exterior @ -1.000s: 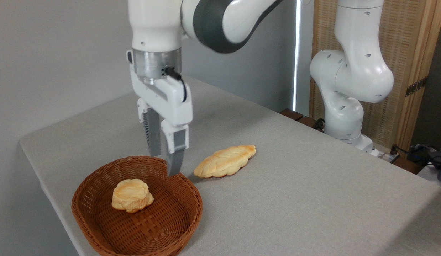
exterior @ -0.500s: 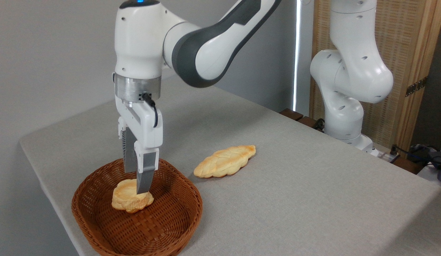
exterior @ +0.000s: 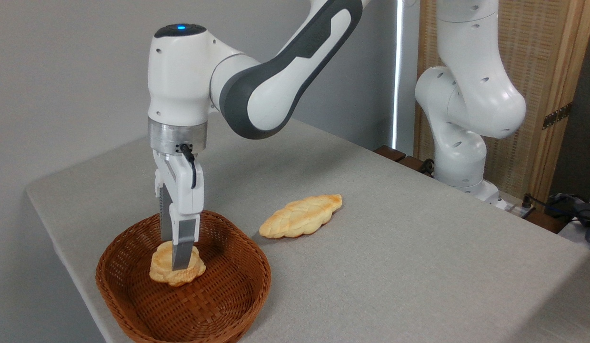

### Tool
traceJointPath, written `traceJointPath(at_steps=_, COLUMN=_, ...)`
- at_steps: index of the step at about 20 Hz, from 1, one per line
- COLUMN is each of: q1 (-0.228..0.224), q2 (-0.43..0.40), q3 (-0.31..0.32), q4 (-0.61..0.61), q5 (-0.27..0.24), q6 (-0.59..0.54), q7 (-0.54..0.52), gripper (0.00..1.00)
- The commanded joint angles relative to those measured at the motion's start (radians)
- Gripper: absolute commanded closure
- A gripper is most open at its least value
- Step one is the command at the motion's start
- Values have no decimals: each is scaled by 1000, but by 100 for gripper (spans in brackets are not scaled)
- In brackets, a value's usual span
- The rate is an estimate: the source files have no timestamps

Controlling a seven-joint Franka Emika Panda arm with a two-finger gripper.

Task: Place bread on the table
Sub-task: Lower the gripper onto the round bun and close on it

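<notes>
The bread [exterior: 158, 267], a small lumpy golden bun, lies in the brown wicker basket [exterior: 217, 299] at the table's front left. My gripper [exterior: 174, 255] points straight down into the basket and stands open, seen nearly edge-on. Its near finger [exterior: 181, 247] overlaps the bun's front face, and the far finger drops behind the bun, so the fingers straddle it. The bun rests on the basket floor. The grey cloth table [exterior: 399, 267] stretches to the right of the basket.
A longer braided loaf [exterior: 300, 216] lies on the cloth just right of the basket. The arm's white base [exterior: 459, 157] stands at the table's far right edge. A wooden screen is behind it, and cables lie at the far right.
The gripper has moved left from the basket's far rim and come down, so its fingers now sit around the bun. The bun, basket and loaf have not shifted.
</notes>
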Motion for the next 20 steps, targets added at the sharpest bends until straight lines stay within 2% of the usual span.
traceJointPath(at_steps=1, q1=1, q2=16, q3=-1, q4=6, q5=3, q6=52, q7=15, gripper=0)
traceJointPath(at_steps=6, q1=1, q2=37, q3=-1, q4=6, q5=5, q6=60, q7=28, gripper=0)
traceJointPath(at_steps=9, q1=1, q2=59, q3=-1, q4=6, q5=78, q6=60, q7=25, gripper=0)
traceJointPath(at_steps=14, q1=1, q2=62, q3=-1, q4=5, q5=80, q6=59, q7=18, gripper=0)
traceJointPath(at_steps=15, q1=1, q2=62, q3=-1, q4=5, q5=80, q6=59, q7=18, gripper=3)
traceJointPath(at_steps=16, q1=3, q2=62, q3=-1, q4=5, q5=82, q6=59, q7=20, gripper=14)
traceJointPath(at_steps=20, q1=4, q2=62, q3=-1, q4=5, q5=82, q6=59, q7=22, gripper=24)
